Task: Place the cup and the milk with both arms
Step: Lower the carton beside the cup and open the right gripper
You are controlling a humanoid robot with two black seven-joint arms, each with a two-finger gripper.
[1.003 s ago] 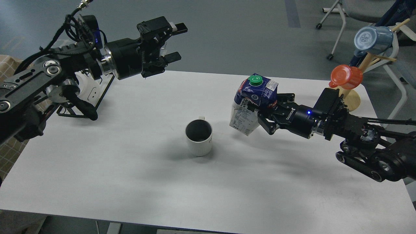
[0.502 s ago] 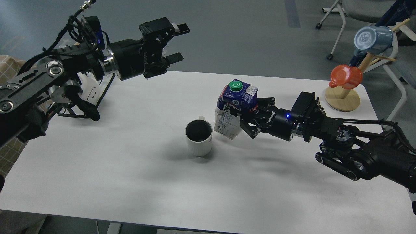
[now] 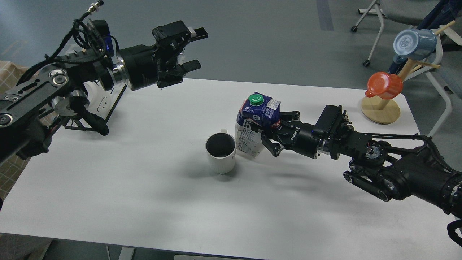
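The off-white ribbed cup (image 3: pixel 221 153) with a dark inside stands upright on the white table (image 3: pixel 144 187), near its middle. The blue and white milk carton (image 3: pixel 255 124) with a green cap stands just right of the cup, very close to it or touching. My right gripper (image 3: pixel 267 133) is shut on the milk carton from the right. I cannot tell whether the carton's base rests on the table. My left gripper (image 3: pixel 195 48) is open and empty, held high over the table's far left edge, well away from the cup.
A wooden mug stand (image 3: pixel 381 110) at the table's far right corner holds an orange cup (image 3: pixel 384 85) and a blue cup (image 3: pixel 414 44). A black wire rack (image 3: pixel 94 108) with a white object sits at the far left under my left arm. Chairs stand beyond the table.
My right gripper has carried the milk carton leftward and down, from the right side of the table to right beside the cup. My left arm has barely moved.
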